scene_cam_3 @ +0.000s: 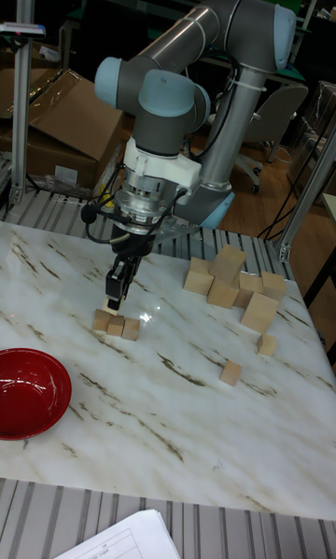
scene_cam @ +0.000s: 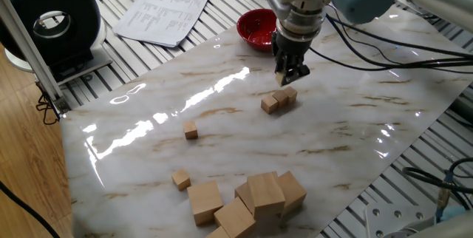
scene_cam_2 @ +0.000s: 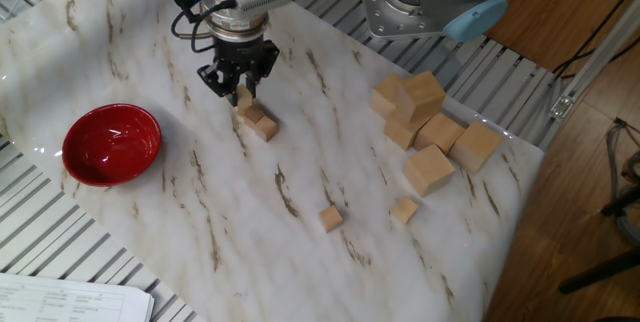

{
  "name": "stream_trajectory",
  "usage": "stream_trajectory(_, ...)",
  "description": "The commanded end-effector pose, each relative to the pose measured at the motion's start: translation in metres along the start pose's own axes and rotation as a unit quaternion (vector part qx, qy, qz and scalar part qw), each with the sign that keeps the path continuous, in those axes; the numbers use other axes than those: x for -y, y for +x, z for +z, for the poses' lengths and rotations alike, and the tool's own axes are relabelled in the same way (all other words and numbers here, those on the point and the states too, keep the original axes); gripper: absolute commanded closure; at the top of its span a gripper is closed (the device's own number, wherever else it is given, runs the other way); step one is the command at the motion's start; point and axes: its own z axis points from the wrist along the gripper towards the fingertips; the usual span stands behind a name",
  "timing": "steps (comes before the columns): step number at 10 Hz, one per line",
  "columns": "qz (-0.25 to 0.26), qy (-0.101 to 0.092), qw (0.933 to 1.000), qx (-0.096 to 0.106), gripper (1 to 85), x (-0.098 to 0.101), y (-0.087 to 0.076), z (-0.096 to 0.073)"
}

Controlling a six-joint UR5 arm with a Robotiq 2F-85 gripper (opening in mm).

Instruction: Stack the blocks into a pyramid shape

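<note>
Three small wooden blocks (scene_cam: 281, 99) (scene_cam_2: 259, 122) (scene_cam_3: 116, 325) lie touching in a short row on the marble table (scene_cam: 332, 131). My gripper (scene_cam: 284, 77) (scene_cam_2: 238, 90) (scene_cam_3: 114, 293) hangs just above the end of that row nearest the red bowl. It is shut on another small block (scene_cam: 278, 80) (scene_cam_2: 243, 98), which shows between the dark fingertips. Two more small blocks lie loose, one (scene_cam: 191, 130) (scene_cam_2: 330, 219) (scene_cam_3: 230, 372) mid-table and one (scene_cam: 181, 178) (scene_cam_2: 404, 209) (scene_cam_3: 267, 344) beside the large cubes.
A heap of several much larger wooden cubes (scene_cam: 247, 197) (scene_cam_2: 425, 122) (scene_cam_3: 229, 284) sits near one table edge. A red bowl (scene_cam: 255, 29) (scene_cam_2: 112, 143) (scene_cam_3: 28, 393) stands close behind the gripper. Papers (scene_cam: 162, 9) and a black round device (scene_cam: 55, 20) lie off the marble.
</note>
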Motion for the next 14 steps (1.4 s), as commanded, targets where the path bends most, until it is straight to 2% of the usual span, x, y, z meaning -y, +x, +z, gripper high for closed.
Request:
stream_trajectory(1, 0.009, -0.011, 0.9999, 0.007, 84.7, -0.004, -0.003, -0.001)
stream_trajectory(3, 0.017, -0.019, 0.9996, 0.009, 84.7, -0.007, -0.002, 0.001)
stream_trajectory(5, 0.029, -0.034, 0.9987, 0.024, 84.7, -0.014, -0.004, 0.006)
stream_trajectory(9, 0.024, -0.060, 0.9973, 0.035, 84.7, -0.031, 0.010, 0.016)
stream_trajectory(12, 0.025, -0.070, 0.9965, 0.040, 84.7, -0.044, 0.008, 0.023)
stream_trajectory(14, 0.018, -0.071, 0.9966, 0.037, 84.7, -0.048, 0.015, 0.028)
